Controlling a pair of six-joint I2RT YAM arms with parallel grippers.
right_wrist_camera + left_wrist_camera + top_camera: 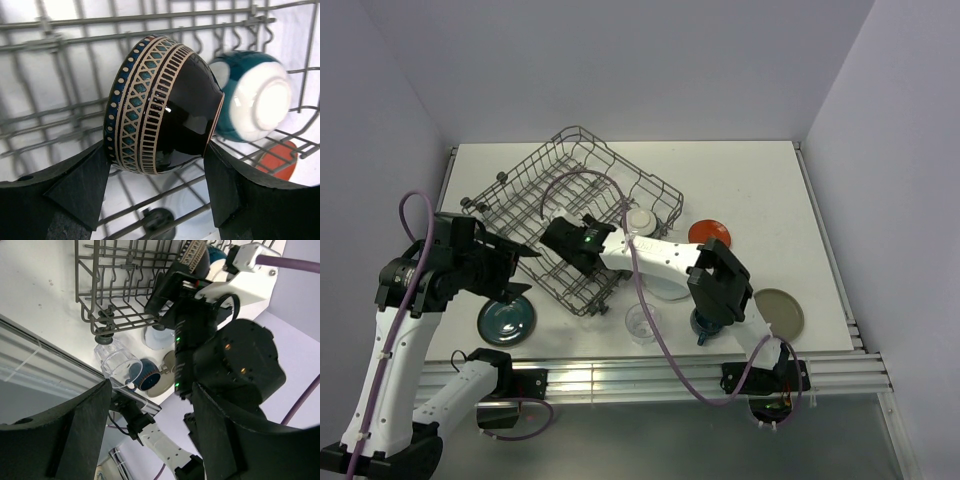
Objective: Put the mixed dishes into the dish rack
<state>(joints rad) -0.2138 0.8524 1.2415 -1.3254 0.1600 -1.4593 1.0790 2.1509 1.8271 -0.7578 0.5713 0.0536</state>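
Right arm: I see it reaching from its near-right base, elbow bent above the table, forearm stretched left over the dish rack [545, 200].
Right gripper [156, 155]: my wrist view shows the jaws clamped on the dark bowl [165, 105], one finger on its rim side and one on its foot side.
Dark bowl: glossy black and rounded, tipped on its side, with a band of beige lattice and teal diamonds and a dotted blue edge. It sits above the rack's wires.
Left arm: it rises from the near-left base, wrist folded toward the rack's near-left corner.
Left gripper [150, 405]: jaws wide apart, with nothing between them.
Dish rack: grey wire grid with upright tines, sitting at an angle on the white table [760, 180].
Small bowl [255, 100]: teal outside with a white foot, upside down in the rack just right of the dark bowl.
Teal plate [507, 320]: round and shiny, flat on the table near the left gripper.
Clear glass [642, 322]: on the table just near of the rack.
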